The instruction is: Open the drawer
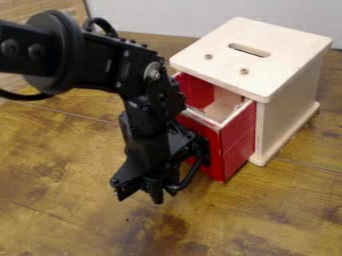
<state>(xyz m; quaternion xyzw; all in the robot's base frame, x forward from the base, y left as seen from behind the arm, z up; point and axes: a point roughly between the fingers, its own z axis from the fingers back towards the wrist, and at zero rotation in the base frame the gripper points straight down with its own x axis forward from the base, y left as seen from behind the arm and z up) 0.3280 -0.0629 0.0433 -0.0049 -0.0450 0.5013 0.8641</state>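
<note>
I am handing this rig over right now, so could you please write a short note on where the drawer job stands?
Hand: shut, pointing down at the black loop handle; whether it grips the handle cannot be told.
Red drawer: pulled partway out of the cream cube, towards the arm.
Done: drawer partly open.
Left: pull it further if wanted, then let go and back off.

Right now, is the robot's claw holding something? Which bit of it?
Yes. The gripper is shut on the black loop handle on the front of the red drawer.
</note>
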